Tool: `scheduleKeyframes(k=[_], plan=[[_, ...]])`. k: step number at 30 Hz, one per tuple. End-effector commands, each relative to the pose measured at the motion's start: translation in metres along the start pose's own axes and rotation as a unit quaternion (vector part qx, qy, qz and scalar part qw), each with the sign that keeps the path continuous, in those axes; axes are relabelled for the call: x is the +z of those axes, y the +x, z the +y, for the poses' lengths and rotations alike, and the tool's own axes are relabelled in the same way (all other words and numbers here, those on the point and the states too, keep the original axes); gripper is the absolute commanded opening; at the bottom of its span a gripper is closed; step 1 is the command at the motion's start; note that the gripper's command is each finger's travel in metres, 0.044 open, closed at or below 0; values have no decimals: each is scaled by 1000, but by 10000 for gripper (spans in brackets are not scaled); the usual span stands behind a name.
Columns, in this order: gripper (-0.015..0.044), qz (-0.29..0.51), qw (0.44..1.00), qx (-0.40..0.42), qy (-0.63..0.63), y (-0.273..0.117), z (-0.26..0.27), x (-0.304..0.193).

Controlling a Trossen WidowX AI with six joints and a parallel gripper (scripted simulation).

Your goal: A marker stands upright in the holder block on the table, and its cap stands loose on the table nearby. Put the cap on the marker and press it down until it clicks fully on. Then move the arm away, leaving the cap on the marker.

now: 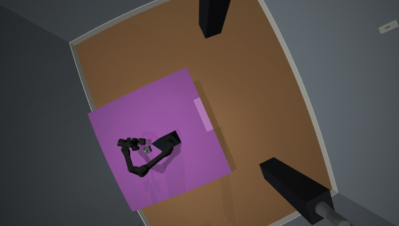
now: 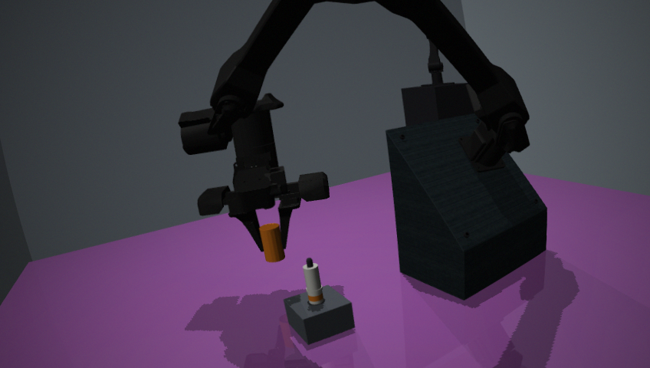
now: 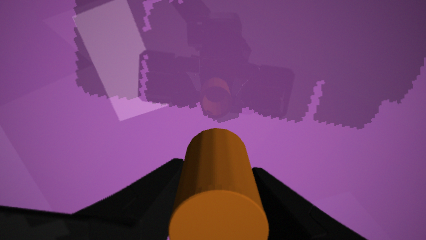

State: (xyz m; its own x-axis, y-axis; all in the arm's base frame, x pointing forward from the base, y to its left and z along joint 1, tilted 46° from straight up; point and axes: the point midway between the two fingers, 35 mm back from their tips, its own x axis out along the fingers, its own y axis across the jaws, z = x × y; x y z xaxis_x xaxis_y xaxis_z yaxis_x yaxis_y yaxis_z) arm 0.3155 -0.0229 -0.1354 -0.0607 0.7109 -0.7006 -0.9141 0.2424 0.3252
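Purple table (image 2: 136, 291). Slanted dark base block (image 2: 461, 205), right of holder block. Gripper (image 2: 269, 237), above and left of holder block, clamped on orange cap (image 2: 271, 242), lifted off table. Grey holder block (image 2: 326, 321), landmark. White marker (image 2: 312, 281), upright in holder block, uncapped, below and right of cap.

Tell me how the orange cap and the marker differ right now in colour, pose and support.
Colour: the cap is orange all over; the marker is white with a dark tip and an orange band low down.
Support: the cap hangs in the air, clamped in the gripper jaws; the marker sits in the holder block.
Pose: the cap tilts slightly; the marker looks nearly upright.
Both are cylinders.
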Motion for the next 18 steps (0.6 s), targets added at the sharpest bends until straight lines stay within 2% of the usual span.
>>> scheduleKeyframes(k=[1,18], plan=[[0,2,1000,-2,-6,-7,-1,1],[0,2,1000,-2,-5,-31,16,51]])
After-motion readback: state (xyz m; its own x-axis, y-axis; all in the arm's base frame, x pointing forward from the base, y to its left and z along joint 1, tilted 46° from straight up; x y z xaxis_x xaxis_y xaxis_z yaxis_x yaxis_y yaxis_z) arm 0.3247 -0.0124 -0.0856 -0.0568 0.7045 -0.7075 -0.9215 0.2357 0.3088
